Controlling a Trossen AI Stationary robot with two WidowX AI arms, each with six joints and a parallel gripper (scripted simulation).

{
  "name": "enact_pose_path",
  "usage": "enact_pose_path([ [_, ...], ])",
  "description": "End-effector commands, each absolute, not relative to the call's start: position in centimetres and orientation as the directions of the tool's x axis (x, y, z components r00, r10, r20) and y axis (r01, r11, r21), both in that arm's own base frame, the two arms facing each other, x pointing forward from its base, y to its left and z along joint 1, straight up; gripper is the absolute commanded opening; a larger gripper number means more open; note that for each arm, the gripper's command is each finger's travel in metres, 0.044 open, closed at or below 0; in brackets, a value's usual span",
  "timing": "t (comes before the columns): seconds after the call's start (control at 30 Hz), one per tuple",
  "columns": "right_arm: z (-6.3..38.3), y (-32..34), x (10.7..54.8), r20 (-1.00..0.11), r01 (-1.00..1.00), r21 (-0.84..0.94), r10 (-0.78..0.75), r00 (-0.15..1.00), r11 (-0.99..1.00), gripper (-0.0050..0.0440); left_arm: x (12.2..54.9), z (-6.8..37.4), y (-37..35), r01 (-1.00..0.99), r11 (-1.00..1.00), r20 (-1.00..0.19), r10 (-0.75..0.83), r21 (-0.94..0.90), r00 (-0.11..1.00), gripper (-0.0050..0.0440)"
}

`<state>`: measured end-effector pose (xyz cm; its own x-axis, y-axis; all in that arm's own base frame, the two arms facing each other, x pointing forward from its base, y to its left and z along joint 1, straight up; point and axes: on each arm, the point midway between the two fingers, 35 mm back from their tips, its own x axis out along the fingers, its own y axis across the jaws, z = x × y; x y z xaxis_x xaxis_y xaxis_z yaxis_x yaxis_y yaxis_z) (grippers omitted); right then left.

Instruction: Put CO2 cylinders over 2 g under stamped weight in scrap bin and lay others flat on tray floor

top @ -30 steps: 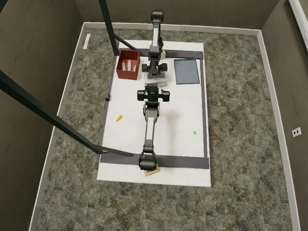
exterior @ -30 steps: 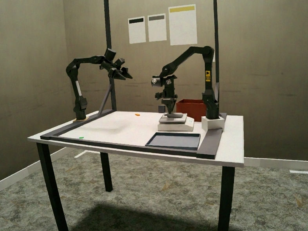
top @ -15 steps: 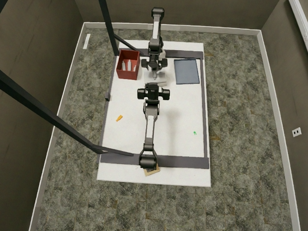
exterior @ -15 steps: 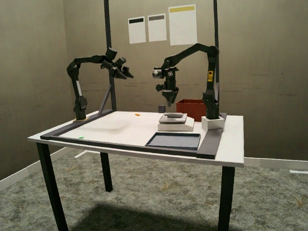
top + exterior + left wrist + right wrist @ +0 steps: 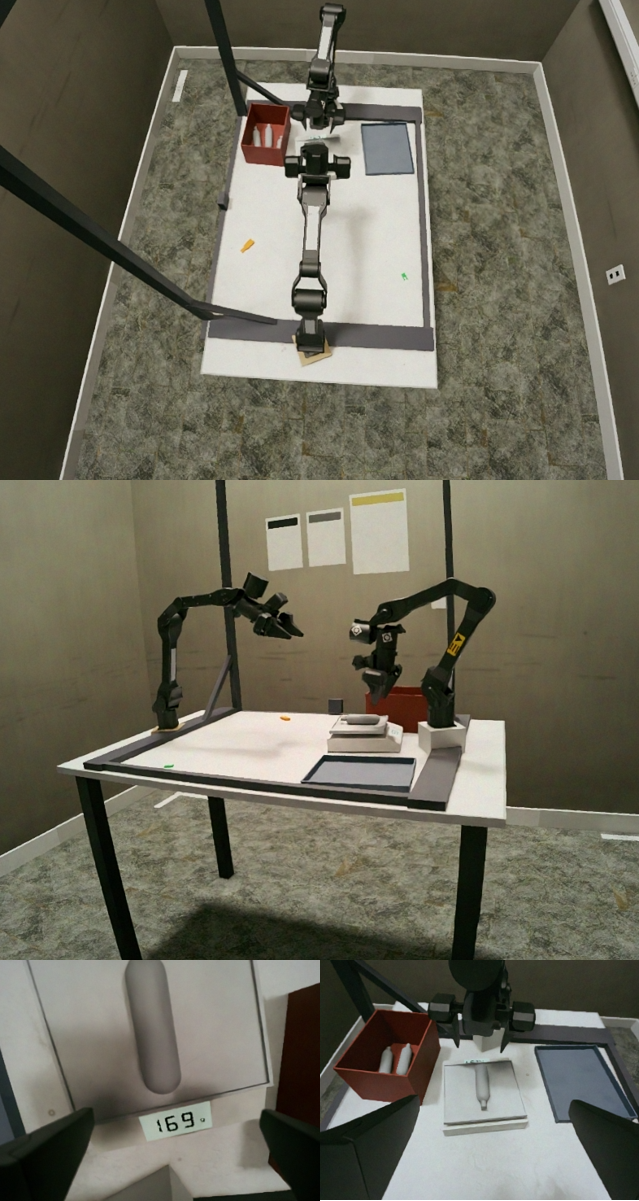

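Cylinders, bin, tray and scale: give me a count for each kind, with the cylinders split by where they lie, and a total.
CO2 cylinders in the scrap bin: 3
CO2 cylinder on the scale, lying flat: 1
Scrap bin: 1
Tray: 1
Scale: 1
Total: 7
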<state>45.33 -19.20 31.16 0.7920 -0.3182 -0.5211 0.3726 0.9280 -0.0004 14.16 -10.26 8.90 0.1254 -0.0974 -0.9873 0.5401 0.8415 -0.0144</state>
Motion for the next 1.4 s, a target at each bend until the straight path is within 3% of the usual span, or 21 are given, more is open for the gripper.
enact_pose_path([
  [0.0, 32.9, -19.9, 48.1, -0.501, 0.369, 0.000, -0.319, 0.804, 0.930, 0.0440, 11.4, 8.9, -9.3, 0.584, 0.811, -0.972, -0.144, -0.007, 0.187, 0.0440],
  [0.4, 32.3, -20.8, 50.6, -0.504, 0.366, 0.000, -0.316, 0.804, 0.931, 0.0440, 8.0, 8.4, -7.9, 0.648, 0.762, -0.942, -0.217, 0.002, 0.258, 0.0440],
  [1.07, 32.7, -20.7, 50.3, -0.499, 0.366, -0.001, -0.317, 0.806, 0.931, 0.0440, 7.9, 8.7, -8.0, 0.653, 0.757, -0.937, -0.230, -0.001, 0.264, 0.0440],
  [1.2, 33.0, -20.5, 49.8, -0.496, 0.366, -0.001, -0.318, 0.808, 0.931, 0.0440, 8.2, 9.2, -8.2, 0.644, 0.765, -0.936, -0.230, -0.004, 0.268, 0.0344],
  [1.27, 33.0, -20.5, 49.8, -0.496, 0.366, -0.001, -0.318, 0.808, 0.931, 0.0440, 8.2, 9.2, -8.2, 0.644, 0.765, -0.936, -0.230, -0.004, 0.268, 0.0344],
  [1.37, 33.1, -20.4, 48.8, -0.495, 0.369, -0.001, -0.321, 0.807, 0.929, 0.0440, 8.7, 9.6, -8.7, 0.631, 0.776, -0.943, -0.215, -0.007, 0.254, 0.0272],
])
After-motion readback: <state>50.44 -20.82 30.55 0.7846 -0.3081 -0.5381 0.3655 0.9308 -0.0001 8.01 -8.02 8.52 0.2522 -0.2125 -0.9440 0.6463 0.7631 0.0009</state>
